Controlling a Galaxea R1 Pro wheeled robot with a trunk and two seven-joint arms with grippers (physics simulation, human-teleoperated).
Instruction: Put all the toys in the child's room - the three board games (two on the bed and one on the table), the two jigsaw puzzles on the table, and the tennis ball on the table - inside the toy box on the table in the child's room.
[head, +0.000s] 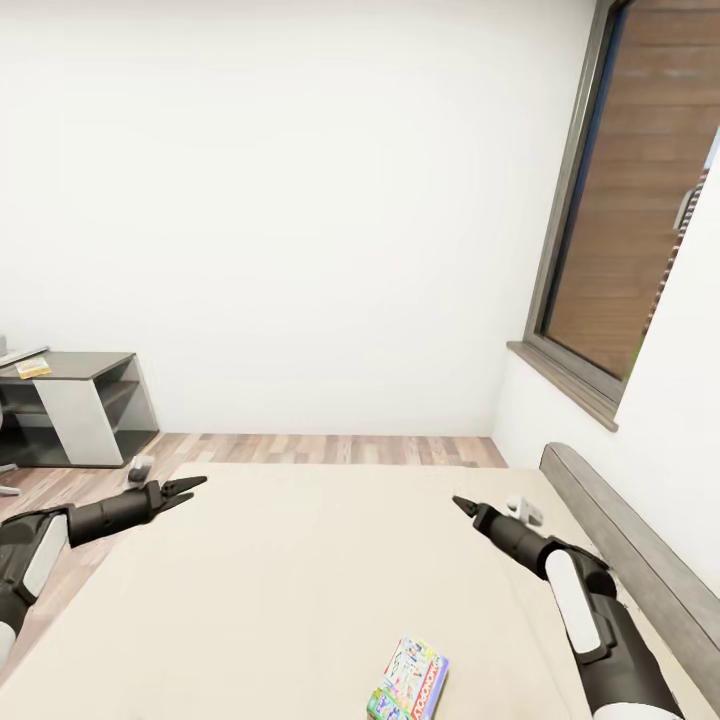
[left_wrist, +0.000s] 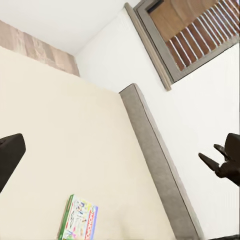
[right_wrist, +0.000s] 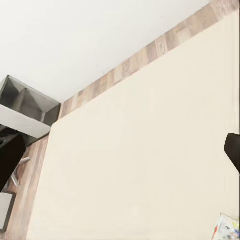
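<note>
Beige bed (head: 280, 560) w/ Monopoly box (head: 408, 682); L gripper (head: 188, 487) fingers apart, R gripper (head: 462, 504) fingers apart.

A low dark grey shelf unit (head: 85, 405) is set against the white wall (head: 300, 200), with a yellow item (head: 33, 368) lying on its top. A dark-framed window (head: 625, 200) is seen above the wood-plank floor (head: 330, 448).

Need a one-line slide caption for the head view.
Both arms held out over the beige bed, a colourful Monopoly box lying near its front edge, nothing gripped; grey shelf unit beside the far wall.
</note>
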